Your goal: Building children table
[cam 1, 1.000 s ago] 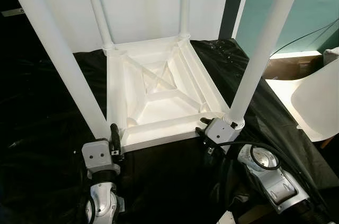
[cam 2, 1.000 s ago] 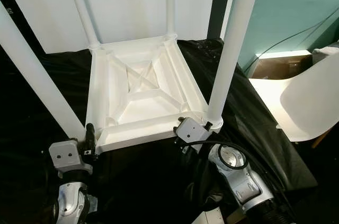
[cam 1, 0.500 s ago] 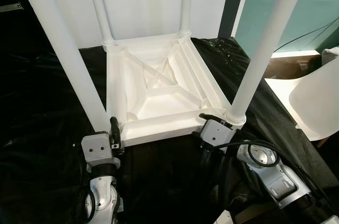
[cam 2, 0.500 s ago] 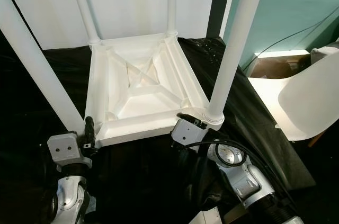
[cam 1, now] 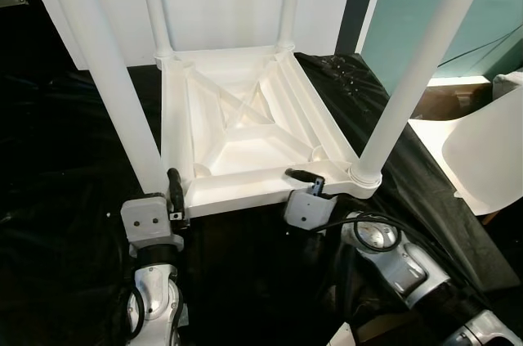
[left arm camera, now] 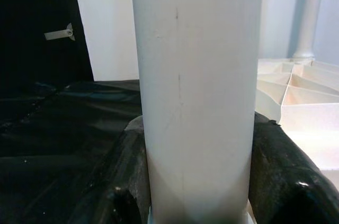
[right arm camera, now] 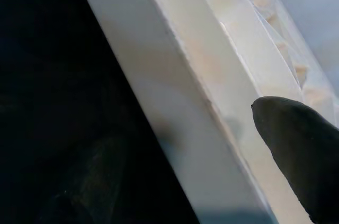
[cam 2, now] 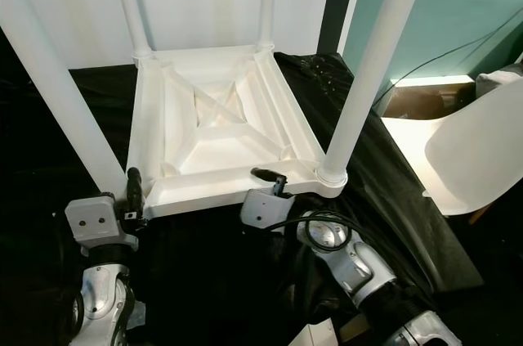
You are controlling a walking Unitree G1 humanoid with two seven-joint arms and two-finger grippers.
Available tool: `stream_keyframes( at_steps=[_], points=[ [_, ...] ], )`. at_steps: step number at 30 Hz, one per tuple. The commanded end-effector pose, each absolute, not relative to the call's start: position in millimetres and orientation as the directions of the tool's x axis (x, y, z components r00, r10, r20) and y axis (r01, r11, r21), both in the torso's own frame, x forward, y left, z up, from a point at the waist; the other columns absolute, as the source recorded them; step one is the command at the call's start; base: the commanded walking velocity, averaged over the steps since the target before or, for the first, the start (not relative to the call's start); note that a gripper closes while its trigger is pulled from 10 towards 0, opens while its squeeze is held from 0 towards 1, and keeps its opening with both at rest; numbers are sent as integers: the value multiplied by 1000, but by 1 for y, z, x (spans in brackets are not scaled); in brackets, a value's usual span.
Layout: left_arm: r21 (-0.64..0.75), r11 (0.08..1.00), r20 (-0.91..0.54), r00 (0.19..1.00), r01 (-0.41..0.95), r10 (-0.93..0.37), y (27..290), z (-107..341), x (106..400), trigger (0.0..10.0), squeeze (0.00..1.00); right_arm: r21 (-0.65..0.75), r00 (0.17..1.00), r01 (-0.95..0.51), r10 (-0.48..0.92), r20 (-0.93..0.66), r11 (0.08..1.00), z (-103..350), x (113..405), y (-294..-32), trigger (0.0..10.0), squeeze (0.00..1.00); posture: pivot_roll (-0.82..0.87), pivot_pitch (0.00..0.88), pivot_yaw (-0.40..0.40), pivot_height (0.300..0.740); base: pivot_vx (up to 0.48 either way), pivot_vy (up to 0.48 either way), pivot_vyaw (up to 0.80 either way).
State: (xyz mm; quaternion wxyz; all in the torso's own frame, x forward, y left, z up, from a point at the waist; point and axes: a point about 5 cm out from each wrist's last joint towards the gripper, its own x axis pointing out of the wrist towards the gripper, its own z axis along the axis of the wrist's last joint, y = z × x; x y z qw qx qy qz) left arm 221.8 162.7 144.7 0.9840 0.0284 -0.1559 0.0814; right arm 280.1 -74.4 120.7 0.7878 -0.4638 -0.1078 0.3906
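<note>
- The table (cam 1: pixel 245 129) lies upside down on a black sheet (cam 1: pixel 65 158), ribbed underside up, all four legs standing in their corner sockets.
- The left pincer (left arm camera: pixel 196 192) sits at the base of the near-left leg (cam 1: pixel 106 76); the wrist view shows its fingers (left arm camera: pixel 124 181) one on each side of the leg, touching or nearly so, so it looks to be pinching the leg.
- The right pincer (cam 1: pixel 301 177) rests at the table's near rim (cam 1: pixel 245 195), between the two near legs, one finger (right arm camera: pixel 302 150) lying over the rim. I cannot tell whether it is spread or pressed together.
- The near-right leg (cam 1: pixel 409 84) stands free in its socket, with a white chair (cam 1: pixel 490 150) well off to the right.
- Judged step: seating or checking the near legs. To do it well, keep the left grip low on the leg, square to it, and press or twist along the leg's axis, not sideways, or the socket may lever the table off the sheet. The right pincer should hold the rim down as a brace.
- Against the picture a second ago, the right pincer has left the base of the near-right leg and slid left along the rim. The left pincer stays at its leg. The whole view has also shifted a little, which is the camera moving.
</note>
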Motion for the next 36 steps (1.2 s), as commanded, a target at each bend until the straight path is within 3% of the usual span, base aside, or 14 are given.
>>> stream_keyframes(
  at_steps=[1, 9, 14, 15, 20, 21, 24, 25, 26, 27, 28, 29, 36],
  points=[
    [10, 988, 445, 885, -157, 136, 158, 172, 218, 10000, 0, -813, 660, -529, 720, -212, 245, 116, 279, -73, 10000, 0, 67, 0, -37, 740, 0, 0, 0],
    [1, 987, 454, 879, -160, 142, 159, 176, 213, 9569, 0, -840, 656, -501, 724, -211, 209, 109, 282, -65, 10000, 0, 74, 0, -39, 740, 0, 0, 0],
    [-13, 988, 445, 884, -154, 144, 158, 176, 208, 9098, 0, -916, 708, -371, 684, -174, 151, 100, 296, -60, 10000, 0, 77, 0, -35, 740, 0, 0, 0],
    [-14, 988, 443, 885, -151, 142, 158, 176, 207, 8706, 0, -925, 716, -348, 680, -157, 153, 101, 298, -57, 10000, 0, 76, 0, -34, 740, 0, 0, 0],
    [-19, 989, 437, 889, -146, 140, 157, 176, 204, 8588, 0, -938, 724, -308, 678, -123, 158, 103, 303, -51, 10000, 0, 77, 0, -34, 740, 0, 0, 0],
    [-23, 989, 437, 888, -145, 140, 157, 176, 203, 8549, 0, -941, 724, -300, 679, -120, 153, 102, 304, -49, 7765, 0, 79, 0, -35, 740, 0, 0, 0],
    [-25, 989, 438, 888, -144, 140, 157, 177, 203, 8549, 0, -943, 723, -296, 680, -119, 150, 101, 304, -48, 7765, 0, 79, 0, -35, 740, 0, 0, 0],
    [-27, 989, 438, 888, -143, 141, 156, 177, 202, 8549, 0, -946, 722, -292, 681, -120, 142, 100, 304, -47, 4314, 0, 80, 0, -35, 740, 0, 0, 0],
    [-29, 989, 439, 887, -142, 140, 156, 177, 202, 8588, 0, -947, 722, -289, 682, -117, 143, 98, 304, -47, 2941, 0, 82, 0, -37, 740, 0, 0, 0],
    [-31, 990, 440, 887, -141, 140, 156, 177, 201, 8667, 0, -948, 722, -285, 683, -114, 144, 97, 305, -46, 0, 0, 80, 0, -36, 740, 0, 0, 0],
    [-32, 990, 440, 887, -140, 140, 156, 177, 201, 8667, 0, -949, 722, -280, 683, -108, 146, 97, 305, -45, 0, 0, 79, 0, -35, 740, 0, 0, 0],
    [-34, 990, 441, 887, -136, 137, 156, 177, 201, 9725, 0, -949, 725, -278, 681, -104, 152, 96, 305, -45, 0, 0, 77, 0, -35, 740, 0, 0, 0],
    [13, 990, 461, 880, -137, 116, 155, 178, 198, 10000, 0, -946, 746, -262, 662, -73, 191, 102, 309, -48, 0, 0, 63, 0, -29, 740, 0, 0, 0]
  ],
)
